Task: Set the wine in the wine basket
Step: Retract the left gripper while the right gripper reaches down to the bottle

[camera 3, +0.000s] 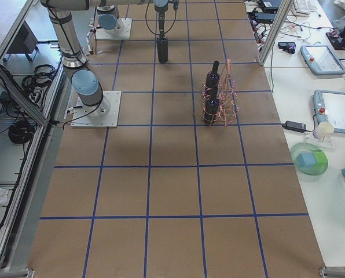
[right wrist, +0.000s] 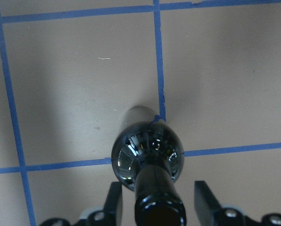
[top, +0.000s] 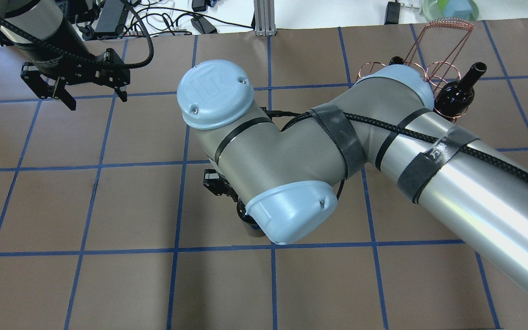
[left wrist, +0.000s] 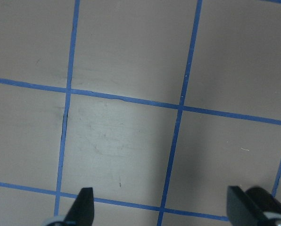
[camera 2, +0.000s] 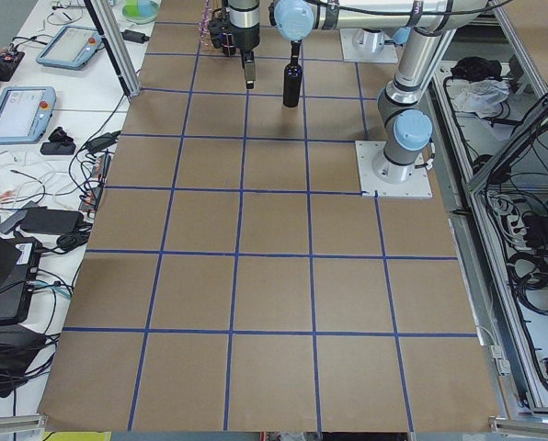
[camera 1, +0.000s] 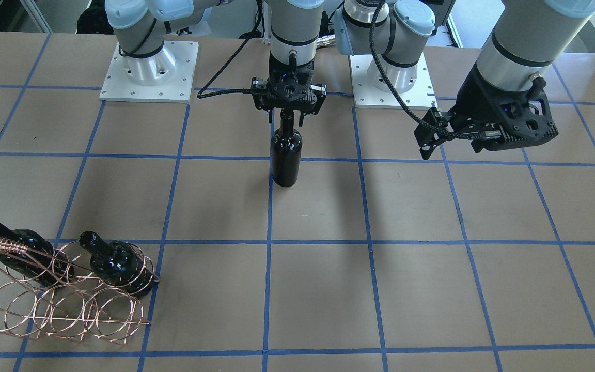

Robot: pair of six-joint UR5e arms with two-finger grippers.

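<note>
Bottle [camera 1: 285, 157] is stood upright on the desk [camera 1: 432, 289] at upper centre of the frame. Its neck is straddled by the right hand [camera 1: 287, 122], fingers apart and not touching. Left hand [top: 98, 101] is held wide open; basket [camera 1: 65, 302] is seen lower left.

- This is a robotics lab — two grey robot arms [camera 1: 514, 46] stand bolted on white metal plates [camera 1: 149, 72].
- The table [camera 2: 274, 303] is covered with brown paper and marked with a grid of blue tape [camera 1: 269, 243].
- White side benches [camera 3: 340, 220] carry control tablets [camera 2: 17, 112] with red buttons.
- Aluminium posts [camera 2: 118, 46] stand at the edge — bundles of cables [camera 2: 536, 266] lie beside the table.
</note>
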